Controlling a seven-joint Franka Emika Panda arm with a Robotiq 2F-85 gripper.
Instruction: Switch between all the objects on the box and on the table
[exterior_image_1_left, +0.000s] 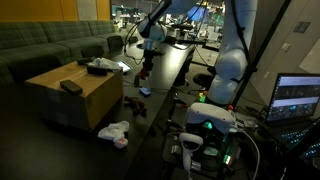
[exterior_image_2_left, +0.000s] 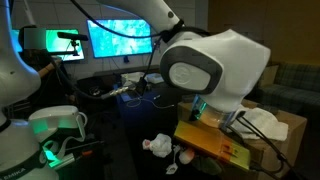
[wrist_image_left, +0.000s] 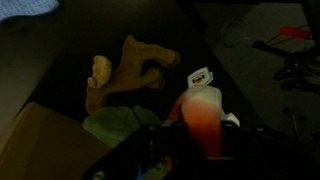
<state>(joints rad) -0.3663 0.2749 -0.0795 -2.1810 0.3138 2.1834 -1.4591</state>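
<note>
My gripper (wrist_image_left: 200, 150) is shut on the red soft thing (wrist_image_left: 202, 118), which has a white tag at its top. Under it in the wrist view a brown thing (wrist_image_left: 130, 70) lies on the black table (wrist_image_left: 230, 70), with a green soft piece (wrist_image_left: 118, 125) beside it. In an exterior view the gripper (exterior_image_1_left: 147, 55) hangs over the table (exterior_image_1_left: 168, 80) just past the tan box (exterior_image_1_left: 75, 100). A black block (exterior_image_1_left: 71, 87) and a white cloth (exterior_image_1_left: 100, 66) lie on the box top.
A white rag (exterior_image_1_left: 115, 131) lies on the table in front of the box. A green sofa (exterior_image_1_left: 50, 45) stands behind it. The robot base (exterior_image_1_left: 228, 70) and a laptop (exterior_image_1_left: 298, 98) stand at the table's near end. Monitors (exterior_image_2_left: 125, 40) glow behind.
</note>
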